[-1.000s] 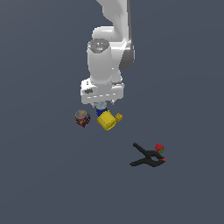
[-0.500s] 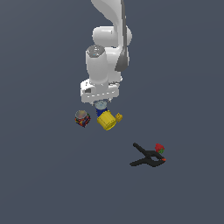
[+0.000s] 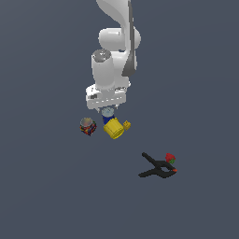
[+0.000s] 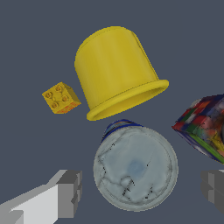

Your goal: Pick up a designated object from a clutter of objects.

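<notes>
Lining up over the blue can

The gripper (image 4: 140, 192) hangs spread either side of the blue can (image 4: 135, 168), just beside the yellow cup (image 4: 116, 70); next, I'd say, comes lowering and pinching it.

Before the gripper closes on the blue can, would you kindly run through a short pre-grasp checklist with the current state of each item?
1. Gripper open: ok.
2. Fingers either side of the blue can: ok.
3. Pads clear of the yellow cup: ok, though the cup lies close to the can.
4. Multicoloured can clear of the far finger: cannot tell; it is near.
5. Yellow block out of the way: ok.
6. Descent depth: cannot tell.
</notes>
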Robot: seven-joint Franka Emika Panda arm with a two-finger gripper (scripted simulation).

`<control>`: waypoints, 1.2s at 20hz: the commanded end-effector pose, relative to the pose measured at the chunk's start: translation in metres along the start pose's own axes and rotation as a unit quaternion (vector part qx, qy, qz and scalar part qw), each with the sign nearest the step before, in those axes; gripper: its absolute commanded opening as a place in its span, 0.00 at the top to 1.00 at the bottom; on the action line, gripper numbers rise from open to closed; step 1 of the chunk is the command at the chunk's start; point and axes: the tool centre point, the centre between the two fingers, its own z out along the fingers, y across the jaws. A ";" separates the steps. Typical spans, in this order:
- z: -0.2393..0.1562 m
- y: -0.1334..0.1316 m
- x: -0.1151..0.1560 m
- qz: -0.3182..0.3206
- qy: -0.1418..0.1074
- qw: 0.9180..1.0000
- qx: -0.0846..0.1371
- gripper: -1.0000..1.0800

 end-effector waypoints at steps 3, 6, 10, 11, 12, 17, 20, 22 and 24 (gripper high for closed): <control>0.007 0.000 -0.001 0.000 0.000 1.000 0.000 0.04; 0.016 0.000 -0.001 0.000 0.000 1.000 0.000 0.04; 0.032 0.000 -0.002 0.000 0.000 1.000 -0.001 0.04; 0.036 0.000 -0.002 0.000 0.000 1.000 -0.001 0.04; 0.039 0.000 -0.002 0.000 0.000 1.000 -0.001 0.04; 0.049 0.000 -0.002 -0.001 0.000 1.000 -0.001 0.04; 0.050 0.000 -0.001 -0.001 0.000 1.000 0.000 0.04; 0.050 0.000 -0.001 -0.001 0.000 1.000 0.000 1.00; 0.050 0.000 -0.001 -0.001 0.000 1.000 0.000 1.00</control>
